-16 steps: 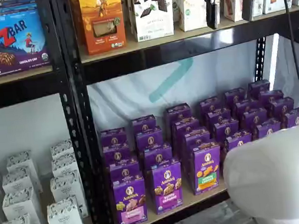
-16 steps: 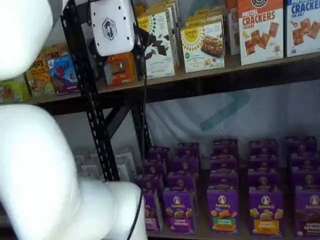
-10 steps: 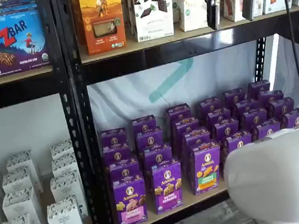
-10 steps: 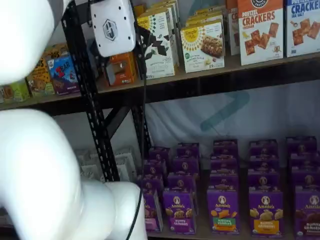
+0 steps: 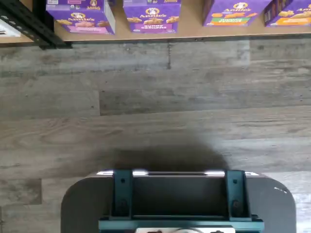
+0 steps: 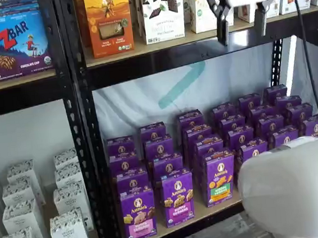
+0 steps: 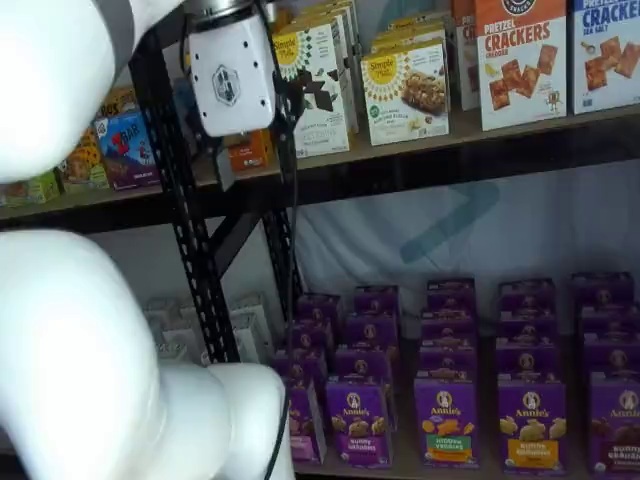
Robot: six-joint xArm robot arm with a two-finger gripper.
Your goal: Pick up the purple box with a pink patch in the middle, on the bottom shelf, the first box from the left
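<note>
Now the end effector hangs lower, apparently open.

1. The white, boxy gripper body with two black fingers showed in both shelf views, the fingers set visibly apart
2. A grey hexagon emblem marked one flat face of that body
3. A thin black cable hung beside it
4. Large, smooth, rounded white arm shells filled the foreground
5. The wrist view showed a dark grey mount with two teal brackets
</note>
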